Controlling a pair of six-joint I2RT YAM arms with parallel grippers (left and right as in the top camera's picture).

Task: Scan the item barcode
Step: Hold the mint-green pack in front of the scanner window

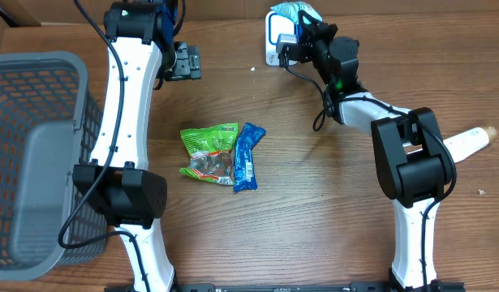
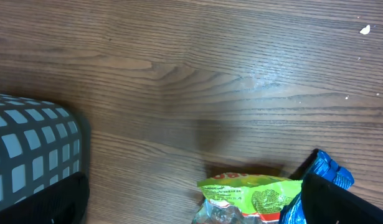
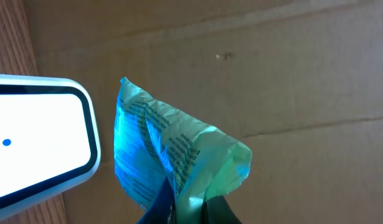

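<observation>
A crumpled teal-and-green packet (image 3: 168, 148) with printed text is pinched at its lower end by my right gripper (image 3: 190, 213), which is shut on it. The packet hangs just right of the white scanner (image 3: 35, 137), whose bright face shows a blue dot. From overhead, the right gripper (image 1: 304, 31) holds this packet (image 1: 294, 11) at the far edge of the table, against the scanner (image 1: 273, 42). No barcode can be made out on the packet. My left gripper (image 1: 185, 61) is open and holds nothing, far left of the scanner; its black fingers (image 2: 344, 202) frame wood, with the green packet and part of the blue one near the right finger.
A green snack packet (image 1: 207, 151) and a blue packet (image 1: 248, 156) lie side by side mid-table, also in the left wrist view as the green packet (image 2: 250, 193) and the blue packet (image 2: 331, 169). A grey mesh basket (image 1: 38, 97) stands at the left. A white bottle-like object (image 1: 468, 139) lies at the right edge. Cardboard (image 3: 272, 74) backs the table.
</observation>
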